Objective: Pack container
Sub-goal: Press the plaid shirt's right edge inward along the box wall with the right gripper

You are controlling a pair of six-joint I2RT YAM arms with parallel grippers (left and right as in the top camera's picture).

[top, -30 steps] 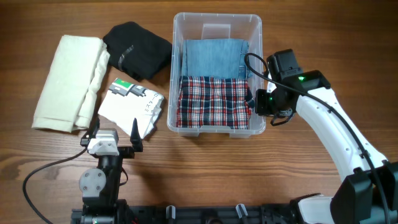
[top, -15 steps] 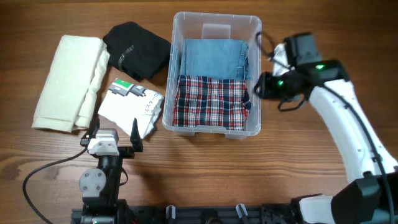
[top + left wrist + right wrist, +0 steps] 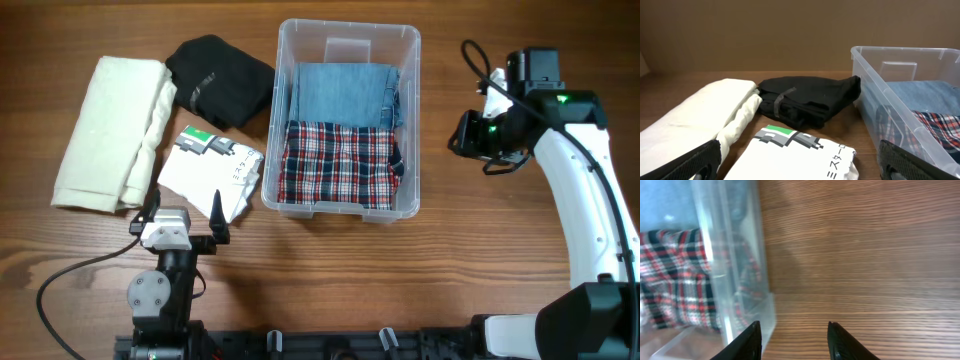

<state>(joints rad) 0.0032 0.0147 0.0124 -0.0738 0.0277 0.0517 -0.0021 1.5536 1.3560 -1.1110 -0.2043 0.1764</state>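
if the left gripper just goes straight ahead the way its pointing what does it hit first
Most likely none of the clothes; it would pass above the folded white printed shirt, lying directly ahead of the open left gripper. The black garment sits farther behind it.

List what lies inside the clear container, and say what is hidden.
Inside the container lie a folded blue denim garment and a folded red plaid garment. They cover most of the base, so anything underneath cannot be seen.
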